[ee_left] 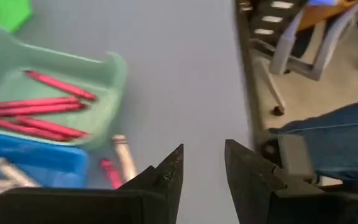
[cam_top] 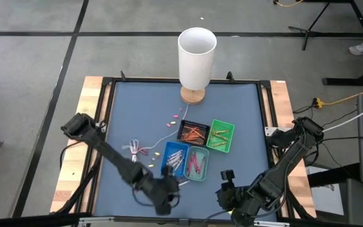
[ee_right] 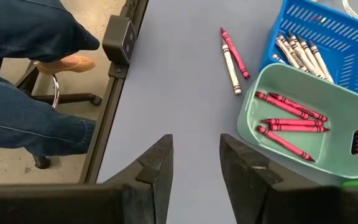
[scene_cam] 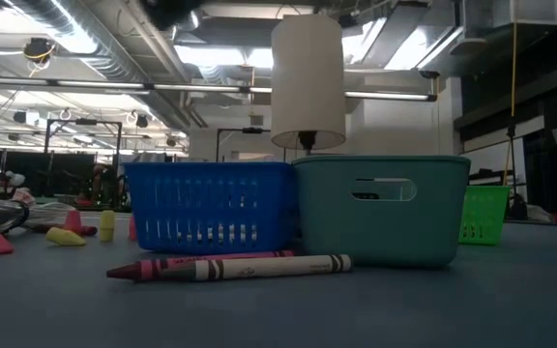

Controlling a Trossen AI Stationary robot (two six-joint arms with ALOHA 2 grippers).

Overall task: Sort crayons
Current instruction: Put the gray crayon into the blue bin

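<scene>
Nearest the front edge of a blue-grey table (cam_top: pixel 131 107), two dark robot arms hang low. The left gripper (ee_left: pixel 202 163) has its fingers apart with nothing between them, and the right gripper (ee_right: pixel 196 155), a little way to its side, is likewise parted and holding nothing. Just beyond them, two loose crayons, one red (ee_right: pixel 235 53) and one white (ee_right: pixel 230 65), lie side by side on the table, touching or nearly so, just in front of a blue tray (ee_right: pixel 328 37) of white crayons and a teal tray (ee_right: pixel 309 124) of red ones. Behind these sit a black tray (cam_top: pixel 192 132) of orange crayons and a green tray (cam_top: pixel 221 135). Farther back, small pink and yellow pieces (cam_top: pixel 174 117) lie scattered near a thin white cord (cam_top: pixel 159 140), and a tall white cylinder (cam_top: pixel 196 57) stands at the far edge. Sorting looks mostly done; the likely next move is for the left gripper, which seems nearest, to drop onto one loose crayon without dragging its neighbour, then carry it to the matching tray.
</scene>
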